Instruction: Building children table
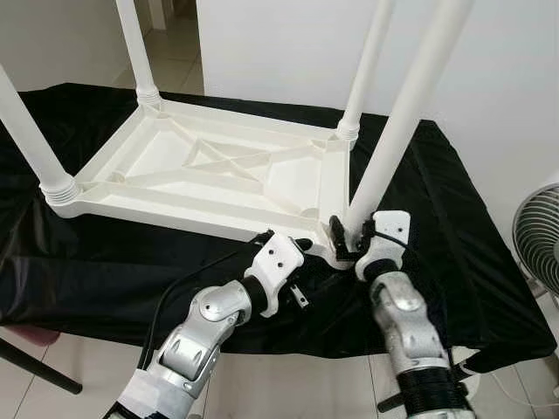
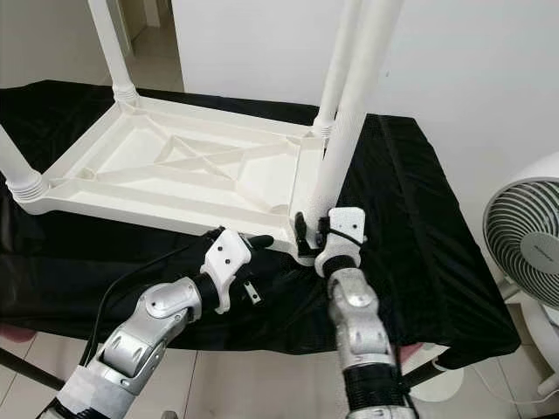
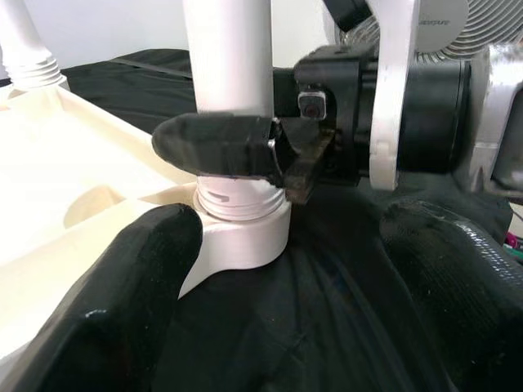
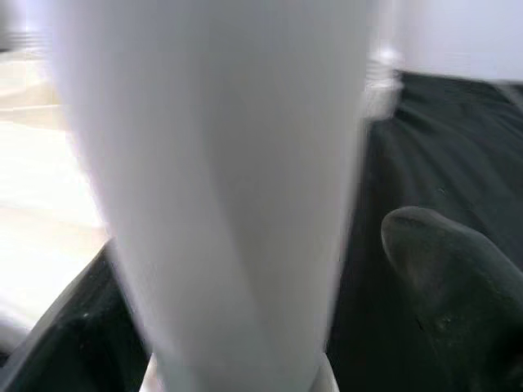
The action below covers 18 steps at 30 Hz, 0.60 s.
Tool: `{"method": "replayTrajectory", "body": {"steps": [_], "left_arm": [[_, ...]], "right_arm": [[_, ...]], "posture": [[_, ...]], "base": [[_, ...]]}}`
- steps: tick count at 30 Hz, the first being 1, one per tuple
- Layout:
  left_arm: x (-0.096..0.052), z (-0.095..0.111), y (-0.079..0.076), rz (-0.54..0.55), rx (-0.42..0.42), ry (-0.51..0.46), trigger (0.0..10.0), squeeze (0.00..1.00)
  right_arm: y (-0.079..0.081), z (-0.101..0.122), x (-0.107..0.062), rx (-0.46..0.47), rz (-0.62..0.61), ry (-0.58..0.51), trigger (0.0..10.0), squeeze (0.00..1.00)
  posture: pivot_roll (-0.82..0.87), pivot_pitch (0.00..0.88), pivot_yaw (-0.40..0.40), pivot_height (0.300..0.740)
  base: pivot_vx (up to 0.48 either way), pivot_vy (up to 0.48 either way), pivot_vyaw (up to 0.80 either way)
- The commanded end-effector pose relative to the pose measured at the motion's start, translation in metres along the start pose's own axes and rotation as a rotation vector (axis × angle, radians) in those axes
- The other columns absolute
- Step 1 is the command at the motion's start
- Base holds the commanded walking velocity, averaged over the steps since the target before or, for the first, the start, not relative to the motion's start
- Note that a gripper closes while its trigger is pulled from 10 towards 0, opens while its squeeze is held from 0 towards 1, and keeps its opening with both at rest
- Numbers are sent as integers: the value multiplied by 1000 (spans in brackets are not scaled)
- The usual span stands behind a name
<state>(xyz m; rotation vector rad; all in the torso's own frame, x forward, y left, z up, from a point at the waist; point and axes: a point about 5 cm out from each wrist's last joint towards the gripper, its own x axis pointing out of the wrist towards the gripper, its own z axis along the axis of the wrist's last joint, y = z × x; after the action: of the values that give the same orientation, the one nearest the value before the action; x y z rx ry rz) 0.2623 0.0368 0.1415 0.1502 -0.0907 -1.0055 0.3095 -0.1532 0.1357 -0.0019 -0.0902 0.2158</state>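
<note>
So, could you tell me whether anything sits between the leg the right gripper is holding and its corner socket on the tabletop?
Nothing visible does. The leg already sits in the corner socket of the upturned tabletop, with the right gripper around its base. The left gripper rests open beside that corner.

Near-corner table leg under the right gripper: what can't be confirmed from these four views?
- Leg top: cut off by the upper edge in both eye views.
- Thread seating in the corner socket: the right gripper hides it in the eye views; the left wrist view shows some threads above the socket, depth unclear.
- Right wrist view: leg blurred, no surface detail.
- Left gripper: contact with the upturned table unclear.
</note>
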Motion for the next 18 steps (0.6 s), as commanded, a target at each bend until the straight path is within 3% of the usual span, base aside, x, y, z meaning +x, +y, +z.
{"method": "replayTrajectory", "body": {"steps": [1,2,3,5,9,14,15,16,17,18], "left_arm": [[1,0,-2,-10,11,10,10000,0],[1,0,-2,-10,11,10,10000,0],[1,0,-2,-10,11,10,10000,0],[1,0,-2,-10,11,10,10000,0],[2,0,-1,-5,11,7,10000,0],[2,0,-1,-5,10,6,10000,0],[3,0,0,-5,10,4,10000,0],[3,0,0,-5,10,4,10000,0],[3,1,0,-4,10,3,10000,0],[4,1,0,-4,11,1,10000,0]], "right_arm": [[0,3,2,-5,71,-1,10000,0],[0,3,2,-5,71,-1,10000,0],[-2,3,3,-34,154,14,10000,0],[-2,3,3,-34,154,14,10000,0],[-2,-5,8,-97,377,72,10000,0],[2,-9,14,-101,493,88,10000,0],[2,-9,16,-100,511,89,8667,0],[2,-9,16,-100,511,89,8667,0],[1,-10,20,-102,520,93,2627,0],[-1,-10,22,-95,536,98,0,0]], "posture": [[88,13,-67,740],[88,13,-67,740],[88,14,-67,740],[88,14,-67,740],[88,12,-64,740],[84,12,-61,740],[83,10,-60,740],[83,10,-60,740],[82,10,-56,740],[83,11,-55,740]], "base": [[0,0,0],[0,0,0],[0,0,0],[0,0,0],[0,0,0],[0,0,0],[0,0,0],[0,0,0],[0,0,0],[0,0,0]]}}
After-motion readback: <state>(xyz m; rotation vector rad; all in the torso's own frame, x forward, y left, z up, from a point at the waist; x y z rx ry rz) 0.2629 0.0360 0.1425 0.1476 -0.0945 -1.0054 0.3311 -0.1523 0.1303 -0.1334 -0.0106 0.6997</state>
